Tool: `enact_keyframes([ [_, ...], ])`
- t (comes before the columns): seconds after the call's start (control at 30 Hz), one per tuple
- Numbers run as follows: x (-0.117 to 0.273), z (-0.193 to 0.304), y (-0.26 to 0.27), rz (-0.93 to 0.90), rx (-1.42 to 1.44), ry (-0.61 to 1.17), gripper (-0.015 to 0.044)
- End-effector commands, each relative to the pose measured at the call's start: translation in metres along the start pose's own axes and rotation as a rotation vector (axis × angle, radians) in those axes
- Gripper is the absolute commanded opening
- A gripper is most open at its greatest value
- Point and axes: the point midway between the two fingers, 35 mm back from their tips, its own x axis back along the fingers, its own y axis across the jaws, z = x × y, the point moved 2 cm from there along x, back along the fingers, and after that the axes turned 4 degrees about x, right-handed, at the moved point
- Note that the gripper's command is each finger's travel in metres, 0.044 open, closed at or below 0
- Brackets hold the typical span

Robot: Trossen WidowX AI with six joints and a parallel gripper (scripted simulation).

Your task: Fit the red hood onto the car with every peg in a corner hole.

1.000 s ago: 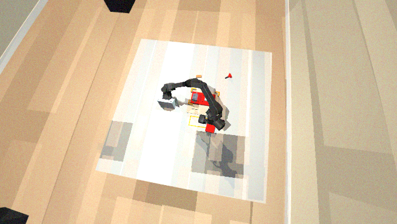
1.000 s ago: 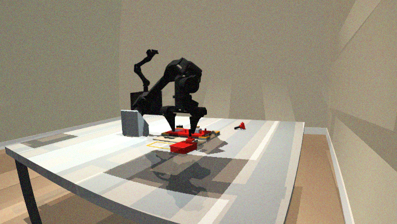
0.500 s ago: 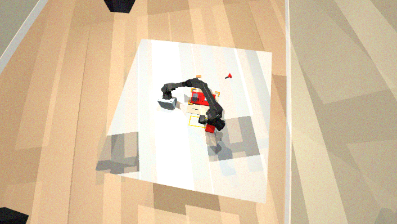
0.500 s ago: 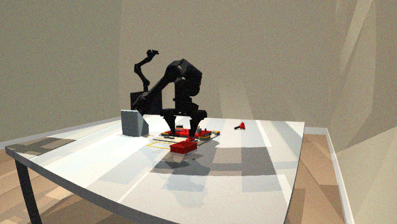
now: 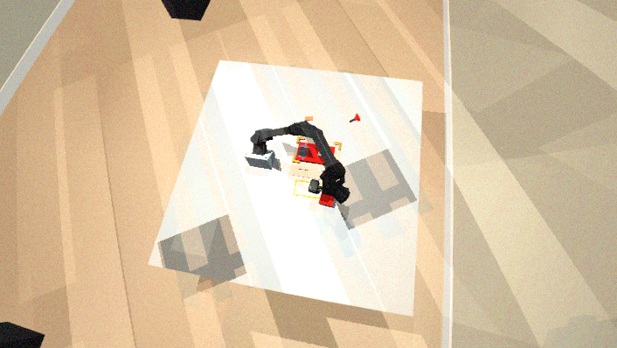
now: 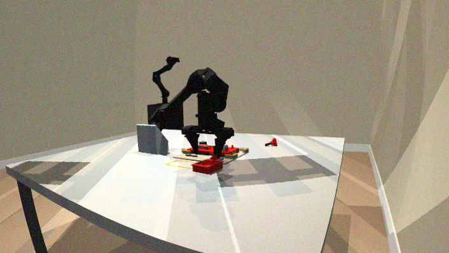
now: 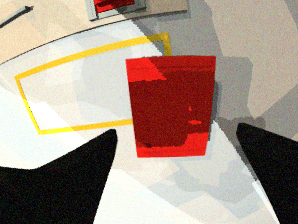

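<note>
The red hood (image 5: pixel 327 200) (image 6: pixel 207 166) (image 7: pixel 172 110) lies on the table, over the right end of a yellow outline (image 5: pixel 306 196) (image 6: pixel 179 166) (image 7: pixel 75 128) in the wrist view. My gripper (image 6: pixel 207 155) (image 7: pixel 178 132) is open and empty. In the wrist view its fingertips stand on either side of the hood's lower part, with a gap at each side. In the exterior view the fingertips are above table level. The red chassis (image 5: pixel 310 153) (image 6: pixel 232 150) sits in the jig with orange corners (image 5: pixel 337 145), partly hidden by my arm. The pegs are too small to tell apart.
A pale board (image 5: pixel 306 170) (image 7: pixel 60 27) lies between chassis and outline. A red part (image 7: pixel 115 5) in a grey frame is at its edge. A red-and-black object (image 5: pixel 357 117) (image 6: pixel 273 142) lies farther off. The grey block (image 5: pixel 259 161) (image 6: pixel 147 140) stands at my arm's base.
</note>
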Motion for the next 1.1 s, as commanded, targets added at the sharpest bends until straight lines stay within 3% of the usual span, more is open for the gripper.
enact_keyframes([
  [0.0,-0.004,-0.001,0.001,0.001,-0.008,-0.006,0.044],
  [1.07,-0.024,-0.002,0.002,0.001,-0.008,-0.008,0.044],
])
